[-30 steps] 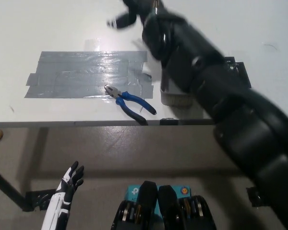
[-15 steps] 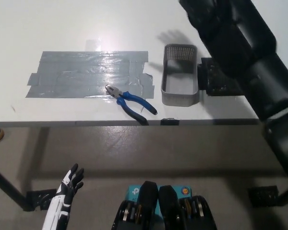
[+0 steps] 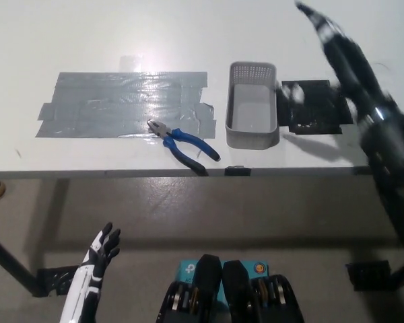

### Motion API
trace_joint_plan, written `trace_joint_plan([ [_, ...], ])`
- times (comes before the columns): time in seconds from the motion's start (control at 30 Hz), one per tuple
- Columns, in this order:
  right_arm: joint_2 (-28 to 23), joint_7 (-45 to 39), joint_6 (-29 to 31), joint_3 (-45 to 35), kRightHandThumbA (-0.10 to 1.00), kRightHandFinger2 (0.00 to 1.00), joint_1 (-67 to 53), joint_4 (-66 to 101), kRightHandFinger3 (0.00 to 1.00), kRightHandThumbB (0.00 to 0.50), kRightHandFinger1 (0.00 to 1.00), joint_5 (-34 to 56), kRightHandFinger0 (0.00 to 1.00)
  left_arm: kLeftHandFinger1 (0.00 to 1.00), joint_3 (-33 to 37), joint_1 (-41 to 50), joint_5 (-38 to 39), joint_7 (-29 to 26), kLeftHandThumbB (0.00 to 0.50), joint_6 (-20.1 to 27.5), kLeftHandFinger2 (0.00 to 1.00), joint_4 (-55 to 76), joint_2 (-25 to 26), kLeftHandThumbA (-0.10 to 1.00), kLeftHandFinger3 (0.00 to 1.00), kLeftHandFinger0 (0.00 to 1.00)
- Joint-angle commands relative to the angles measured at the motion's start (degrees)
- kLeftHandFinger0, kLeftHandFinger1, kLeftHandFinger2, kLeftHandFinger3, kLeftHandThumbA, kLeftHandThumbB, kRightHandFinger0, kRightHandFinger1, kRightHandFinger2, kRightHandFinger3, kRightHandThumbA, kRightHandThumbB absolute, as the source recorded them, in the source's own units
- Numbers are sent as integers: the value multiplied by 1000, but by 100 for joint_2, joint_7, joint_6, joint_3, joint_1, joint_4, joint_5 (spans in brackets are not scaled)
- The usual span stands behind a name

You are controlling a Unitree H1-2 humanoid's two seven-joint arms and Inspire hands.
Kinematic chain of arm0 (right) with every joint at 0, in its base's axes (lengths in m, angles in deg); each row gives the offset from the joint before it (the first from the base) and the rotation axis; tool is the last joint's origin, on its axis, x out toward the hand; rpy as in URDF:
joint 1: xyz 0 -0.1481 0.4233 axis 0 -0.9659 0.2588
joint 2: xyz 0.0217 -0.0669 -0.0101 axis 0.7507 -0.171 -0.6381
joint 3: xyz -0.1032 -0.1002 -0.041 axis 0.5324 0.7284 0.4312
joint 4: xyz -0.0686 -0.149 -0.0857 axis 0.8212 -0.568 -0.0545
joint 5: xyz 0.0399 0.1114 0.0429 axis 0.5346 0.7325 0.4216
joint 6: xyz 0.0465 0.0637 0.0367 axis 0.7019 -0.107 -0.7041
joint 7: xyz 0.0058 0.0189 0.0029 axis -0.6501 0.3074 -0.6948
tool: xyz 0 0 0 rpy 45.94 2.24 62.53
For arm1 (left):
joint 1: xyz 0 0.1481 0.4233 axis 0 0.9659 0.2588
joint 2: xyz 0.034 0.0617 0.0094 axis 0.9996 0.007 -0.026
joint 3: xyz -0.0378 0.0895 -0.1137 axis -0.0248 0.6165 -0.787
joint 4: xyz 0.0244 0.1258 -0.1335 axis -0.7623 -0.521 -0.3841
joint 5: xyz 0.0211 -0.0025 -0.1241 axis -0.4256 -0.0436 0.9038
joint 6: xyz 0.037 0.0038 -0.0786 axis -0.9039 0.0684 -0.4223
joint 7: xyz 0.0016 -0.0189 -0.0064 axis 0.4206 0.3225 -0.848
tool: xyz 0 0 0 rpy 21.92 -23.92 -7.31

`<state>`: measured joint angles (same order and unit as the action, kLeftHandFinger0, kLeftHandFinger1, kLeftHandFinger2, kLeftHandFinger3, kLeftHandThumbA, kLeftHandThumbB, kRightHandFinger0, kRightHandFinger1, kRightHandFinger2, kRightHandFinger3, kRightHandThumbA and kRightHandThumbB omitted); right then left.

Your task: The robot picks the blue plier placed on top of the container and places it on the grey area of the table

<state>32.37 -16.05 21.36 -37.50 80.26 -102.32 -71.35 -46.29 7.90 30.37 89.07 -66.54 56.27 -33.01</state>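
The blue-handled plier (image 3: 183, 145) lies on the table with its metal jaws on the lower right edge of the grey taped area (image 3: 121, 103) and its handles pointing toward the table's front edge. Right of it stands the grey mesh container (image 3: 252, 104), with nothing on top. My black right hand (image 3: 326, 32) is blurred, up at the far right above the table, well away from the plier, fingers spread and holding nothing. My white left hand (image 3: 101, 249) is held level at the lower left, in front of the table's edge and a little above table height, open.
A black mat (image 3: 314, 106) lies right of the container. The table's front edge (image 3: 121, 173) runs across the middle of the picture, with a small black clip (image 3: 237, 170) on it. Brown floor shows below.
My right arm has swung away from over the container to the far right, uncovering the container and the black mat. The plier stays where it lay. The left hand hardly moved.
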Motion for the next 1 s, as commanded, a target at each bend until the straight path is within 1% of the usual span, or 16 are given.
trace_joint_plan([
  [0.0,-1094,-364,-1577,-2092,935,1000,-1158,5677,1000,197,1000,3204,1000,1000,-141,-815,176,-57,12,-50,1000,38,-65,1000,1000,1000],
  [0.03,-1081,-338,-1532,-2098,934,1000,-1203,5638,1000,194,1000,3221,1000,1000,-154,-866,181,-57,14,-89,1000,25,-55,1000,1000,1000],
  [0.07,-1052,-290,-1431,-2123,927,1000,-1245,5540,1000,158,1000,3326,1000,1000,-167,-970,192,-60,69,-87,1000,-26,-49,1000,1000,1000],
  [0.1,-991,-215,-1421,-2150,916,1000,-1301,5537,1000,166,1000,3462,1000,1000,-166,-1010,172,-61,76,-94,1000,-32,-41,1000,1000,1000],
  [0.13,-911,-126,-1336,-2168,895,1000,-1434,5526,1000,166,1000,3711,1000,1000,-166,-1052,145,-65,10,-118,1000,-40,-31,1000,1000,1000],
  [0.17,-862,-87,-1289,-2161,892,1000,-1500,5531,1000,167,1000,3841,1000,1000,-167,-1073,140,-62,0,-114,1000,-52,-23,1000,1000,1000],
  [0.23,-579,48,-1260,-2040,892,1000,-1818,5646,1000,185,1000,3912,1000,1000,-166,-1119,152,-44,0,-89,1000,-76,-4,1000,1000,1000],
  [0.33,-294,60,-1034,-1823,883,1000,-2172,5639,1000,168,1000,3702,1000,1000,-156,-1176,165,-33,0,-106,1000,-79,-12,1000,1000,1000],
  [0.43,328,53,-697,-1327,888,1000,-2821,5329,1000,145,1000,3437,1000,1000,-175,-1184,231,-26,0,-104,1000,-64,-20,1000,1000,1000],
  [0.47,535,47,-620,-1137,910,1000,-3076,5178,1000,137,1000,3153,1000,1000,-177,-1161,237,-27,0,-109,1000,-55,-23,1000,1000,1000],
  [0.53,772,-49,-237,-817,923,1000,-3451,4752,1000,74,1000,2885,1000,1000,-179,-1093,199,-45,0,-97,1000,-28,-26,1000,1000,1000],
  [0.6,978,-143,-81,-615,904,1000,-3715,4425,1000,42,1000,2750,1000,1000,-188,-993,193,-25,0,-110,1000,41,6,1000,1000,1000],
  [0.63,1019,-168,-80,-617,904,1000,-3767,4436,1000,40,1000,2734,1000,1000,-192,-960,197,-12,0,-115,1000,63,17,1000,1000,1000],
  [0.73,1217,-248,197,-510,919,1000,-4104,3838,1000,69,1000,2568,1000,1000,-199,-903,237,27,0,-104,1000,65,32,1000,1000,1000],
  [0.83,1367,-240,675,-522,931,1000,-4307,3198,1000,42,1000,2458,1000,1000,-192,-818,235,27,0,-74,1000,89,6,1000,1000,1000],
  [0.97,1441,-310,818,-486,933,1000,-4480,2763,1000,44,1000,2419,1000,1000,-245,-621,309,37,0,-40,1000,144,41,1000,1000,1000],
])
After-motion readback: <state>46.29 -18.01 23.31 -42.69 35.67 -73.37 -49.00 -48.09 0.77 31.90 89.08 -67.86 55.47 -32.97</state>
